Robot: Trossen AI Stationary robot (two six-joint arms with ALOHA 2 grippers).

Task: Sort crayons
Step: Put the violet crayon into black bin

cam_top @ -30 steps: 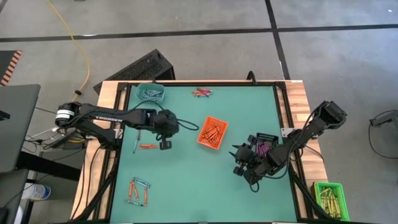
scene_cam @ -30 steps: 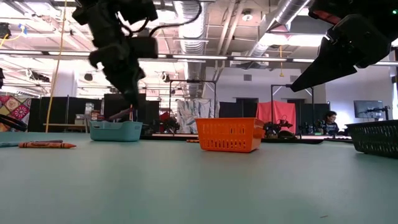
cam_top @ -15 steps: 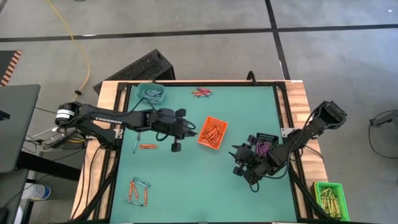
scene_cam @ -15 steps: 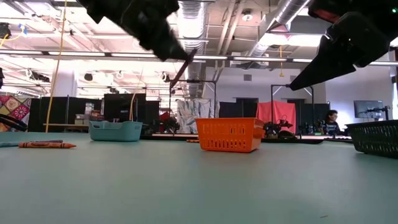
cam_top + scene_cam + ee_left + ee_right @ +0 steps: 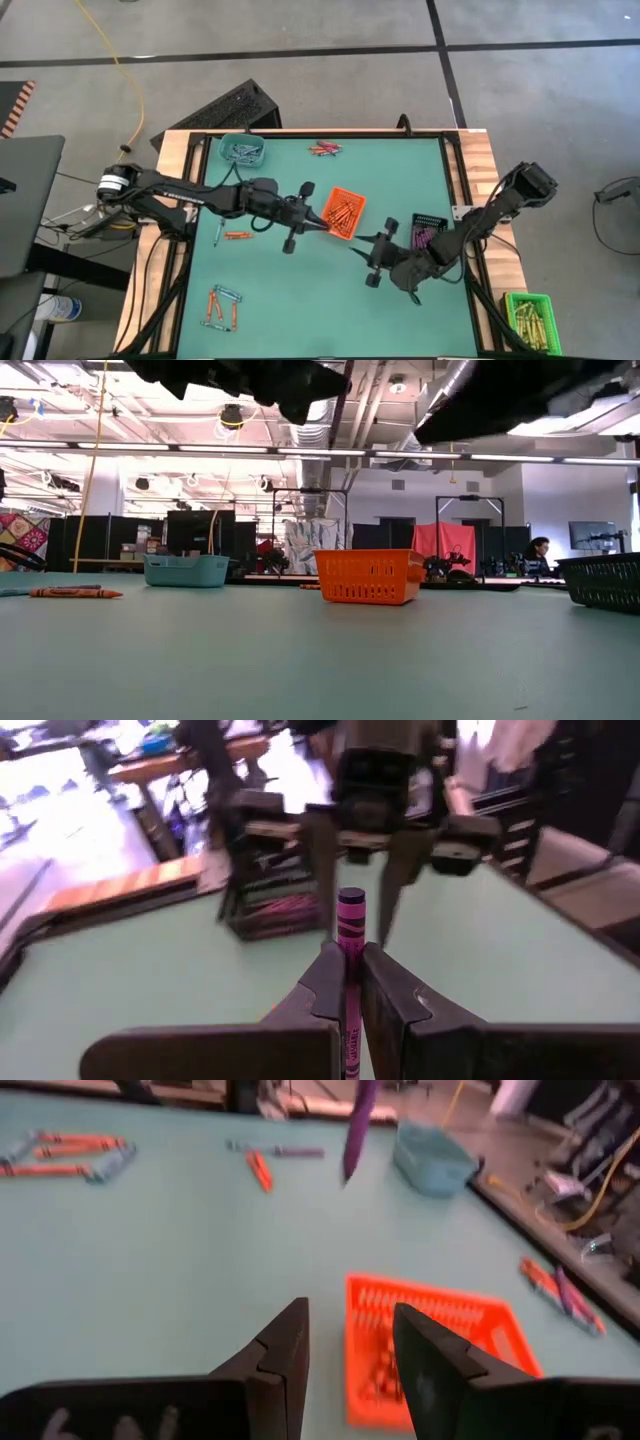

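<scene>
From above, my left claw [image 5: 322,224] reaches out over the middle of the green table [image 5: 300,290], its tips just beside the near-left edge of the orange tray [image 5: 342,212]. My right claw [image 5: 362,247] faces it from the other side, a little apart, with the dark tray [image 5: 422,230] of purple crayons close behind that arm. The teal tray [image 5: 243,150] sits at the far left corner. Loose crayons lie in three spots: a few by the far edge [image 5: 324,150], orange and teal ones near the left edge, and a cluster [image 5: 222,306] toward the near left corner. The near middle and near right of the mat lie bare, so there is room there. A green bin of yellow sticks [image 5: 530,318] sits off the table's near right corner.

At table height, both arms hang high as dark shapes. The orange tray [image 5: 368,576] stands mid-table, the teal tray [image 5: 186,569] farther left, an orange crayon [image 5: 75,593] at the left, and the dark tray [image 5: 605,581] at the right edge.

Through my left wrist, my fingers [image 5: 326,988] are pressed together on a purple-pink crayon [image 5: 350,945], which stands upright between them. The other claw [image 5: 352,910] faces me just past it.

Through my right wrist, my fingers [image 5: 288,1342] stand spread and hold nothing, the orange tray [image 5: 430,1350] just ahead, and the pinched crayon [image 5: 358,1125] hanging beyond.
</scene>
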